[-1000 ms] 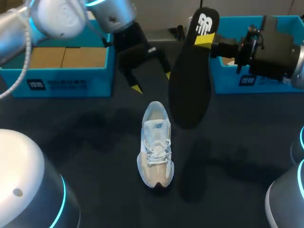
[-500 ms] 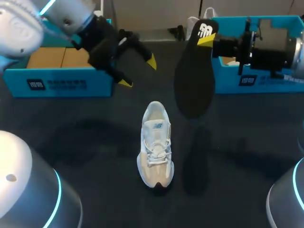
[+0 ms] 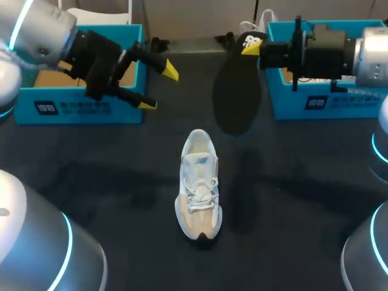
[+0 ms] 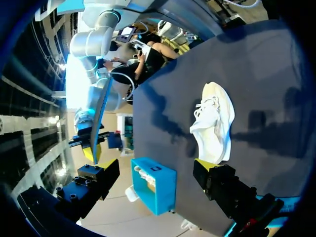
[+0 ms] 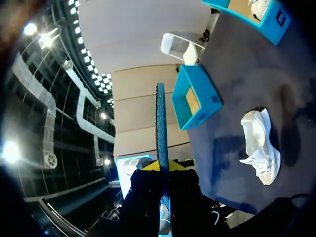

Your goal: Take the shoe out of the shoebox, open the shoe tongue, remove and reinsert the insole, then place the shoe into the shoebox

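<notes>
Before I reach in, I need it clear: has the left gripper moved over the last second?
Yes. The left gripper has drawn back from the shoe, toward the left blue box.

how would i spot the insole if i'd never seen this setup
Find the right-hand blue box. Beside it the right end effector holds the insole in the air: a flat black sole shape, unlike the white shoe lying below.

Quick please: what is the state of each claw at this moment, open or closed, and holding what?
Left claw: open, holding nothing.
Right claw: closed on the insole, which is held up off the table.
</notes>
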`<action>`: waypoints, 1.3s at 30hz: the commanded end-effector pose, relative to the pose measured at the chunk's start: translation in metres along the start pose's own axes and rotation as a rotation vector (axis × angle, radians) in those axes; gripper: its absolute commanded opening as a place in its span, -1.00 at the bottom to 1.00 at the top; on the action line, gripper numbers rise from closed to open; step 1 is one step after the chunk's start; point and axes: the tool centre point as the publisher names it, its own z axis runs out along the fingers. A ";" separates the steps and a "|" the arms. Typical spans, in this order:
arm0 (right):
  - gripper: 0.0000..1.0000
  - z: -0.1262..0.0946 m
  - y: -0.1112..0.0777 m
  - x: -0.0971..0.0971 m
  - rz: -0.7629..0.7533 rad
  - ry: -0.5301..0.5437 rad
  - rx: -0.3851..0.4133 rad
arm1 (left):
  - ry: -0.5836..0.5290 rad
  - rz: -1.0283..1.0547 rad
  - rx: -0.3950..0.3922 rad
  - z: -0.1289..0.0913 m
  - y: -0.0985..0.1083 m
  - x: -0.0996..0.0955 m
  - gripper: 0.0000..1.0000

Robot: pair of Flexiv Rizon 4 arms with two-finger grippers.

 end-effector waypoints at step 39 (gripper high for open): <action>-1.00 0.092 0.048 -0.013 0.072 0.008 0.122 | -0.273 0.050 -0.040 -0.021 -0.009 -0.007 1.00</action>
